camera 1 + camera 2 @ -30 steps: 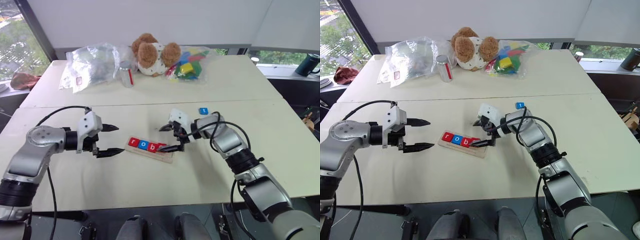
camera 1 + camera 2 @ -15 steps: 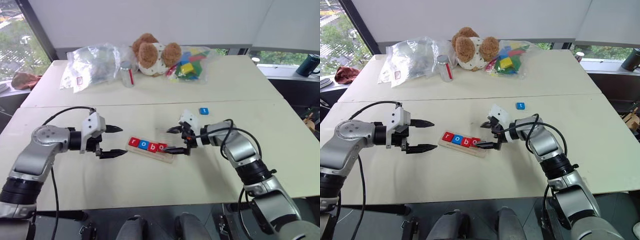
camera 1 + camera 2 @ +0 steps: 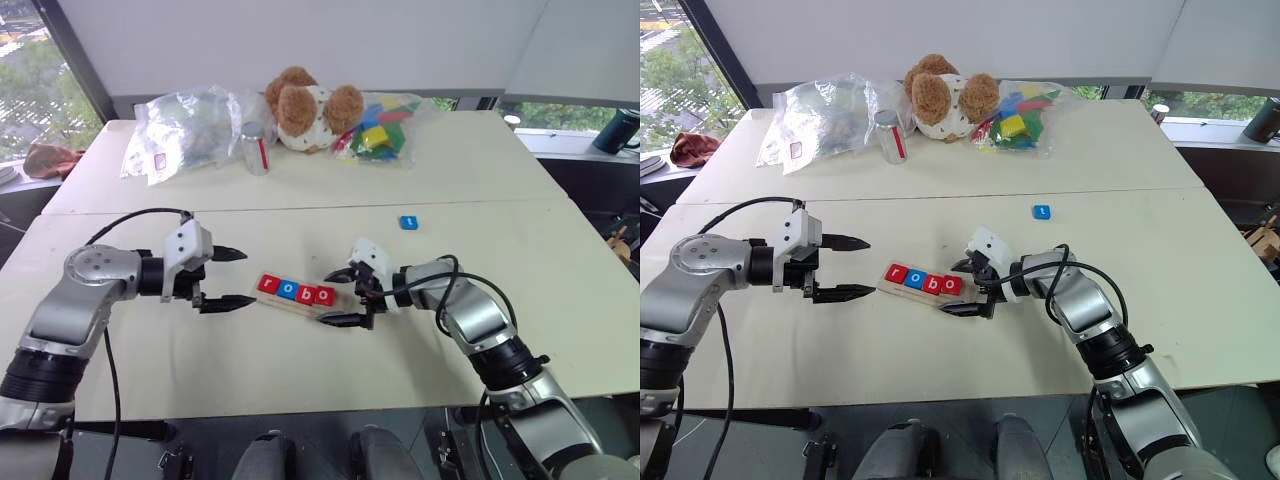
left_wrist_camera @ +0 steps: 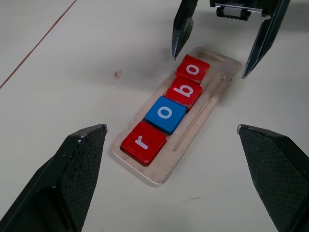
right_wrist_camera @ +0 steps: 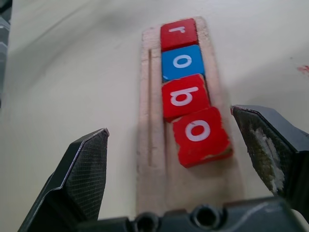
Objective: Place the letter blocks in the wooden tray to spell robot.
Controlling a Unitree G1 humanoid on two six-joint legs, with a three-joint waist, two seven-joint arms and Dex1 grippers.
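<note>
We saw four letter blocks lined up reading r-o-b-o in the wooden tray, the blue t block well apart on the table, and the left gripper and right gripper both spread, pinching nothing.

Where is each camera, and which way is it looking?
Left and right eye views: on the head, looking forward and down at the table; both arms show.
Left wrist view: on the left arm, looking along the open left gripper at the wooden tray with tiles r, o, b, o.
Right wrist view: on the right arm, looking along the open right gripper from the tray's other end.
Both wrist views share the tray.
</note>
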